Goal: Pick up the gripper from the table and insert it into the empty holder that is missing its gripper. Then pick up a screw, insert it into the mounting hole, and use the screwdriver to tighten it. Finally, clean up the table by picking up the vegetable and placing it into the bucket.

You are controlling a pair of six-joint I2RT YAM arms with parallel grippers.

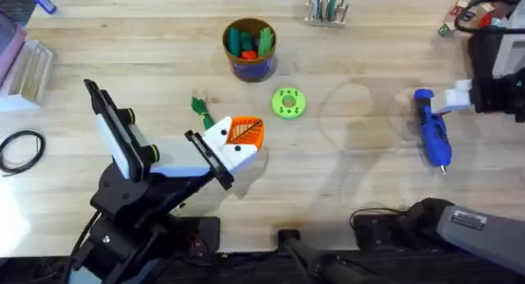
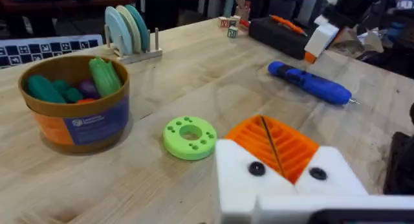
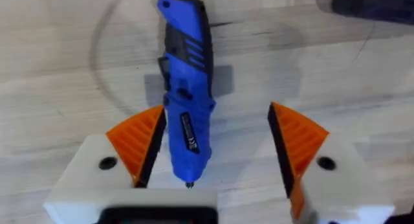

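Toward the bench's right edge my right pincer (image 3: 213, 159) hangs wide open astride the blue screwdriver (image 1: 431, 137), gripping nothing, so I judge the tightening step begins; next, closing squarely on its body. Its long axis runs far-to-near, tip toward the near edge. My left pincer (image 1: 238, 140) looks closed, empty.

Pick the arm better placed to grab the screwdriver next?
Right. Its gripper is open with the screwdriver lying between its fingers; the left gripper sits far across the table.
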